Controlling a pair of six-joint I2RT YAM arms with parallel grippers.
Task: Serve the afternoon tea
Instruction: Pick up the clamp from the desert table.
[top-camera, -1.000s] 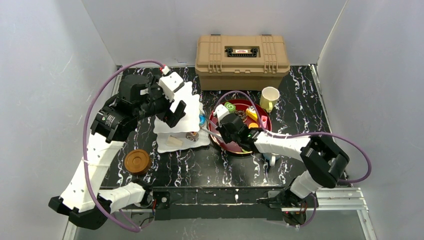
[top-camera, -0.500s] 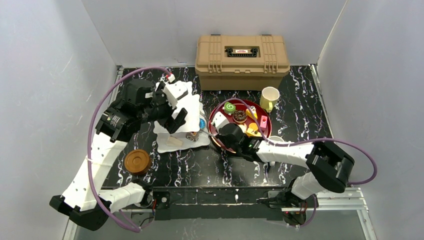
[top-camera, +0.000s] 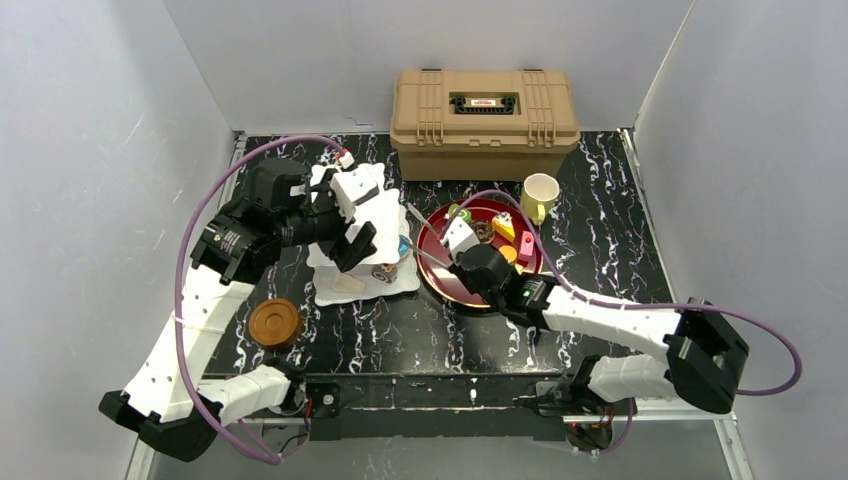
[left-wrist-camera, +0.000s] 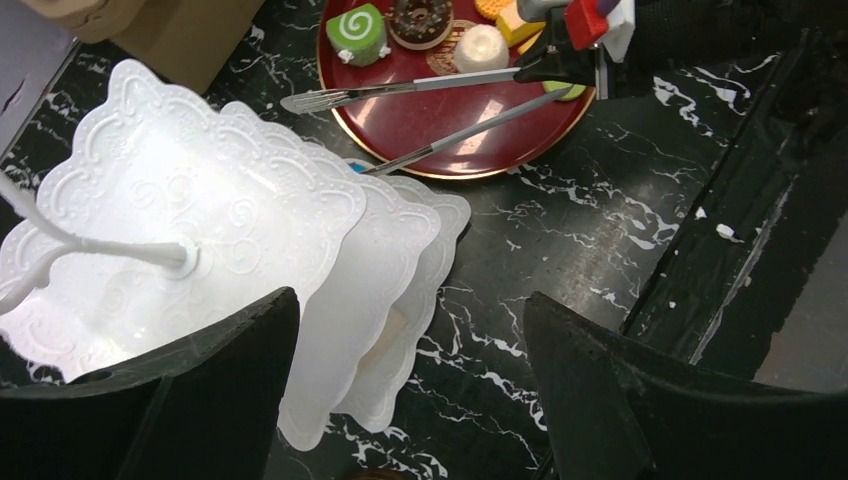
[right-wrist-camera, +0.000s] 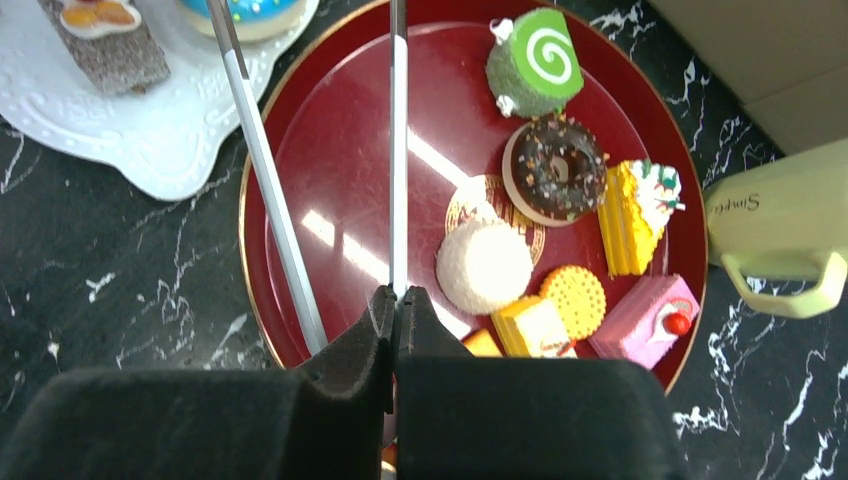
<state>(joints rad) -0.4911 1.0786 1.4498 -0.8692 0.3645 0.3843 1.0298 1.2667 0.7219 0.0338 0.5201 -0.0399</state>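
Right pincer (right-wrist-camera: 397, 300) clamped on tongs (right-wrist-camera: 398, 150) | left pincer (left-wrist-camera: 410, 350) wide above three-tier stand (left-wrist-camera: 200, 200) | I saw blue donut (right-wrist-camera: 250, 12) served; most pastries (right-wrist-camera: 485, 265) left on red tray (right-wrist-camera: 330, 150) beneath right pincer.

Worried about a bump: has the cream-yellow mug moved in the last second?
No. The cream-yellow mug keeps its spot before the tan case's right front corner.

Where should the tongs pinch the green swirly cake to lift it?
Probably across the two free sides of the green roll, reaching over the bare middle of the red tray. It sits swirl-up near the rim, with the chocolate donut crowding one side.
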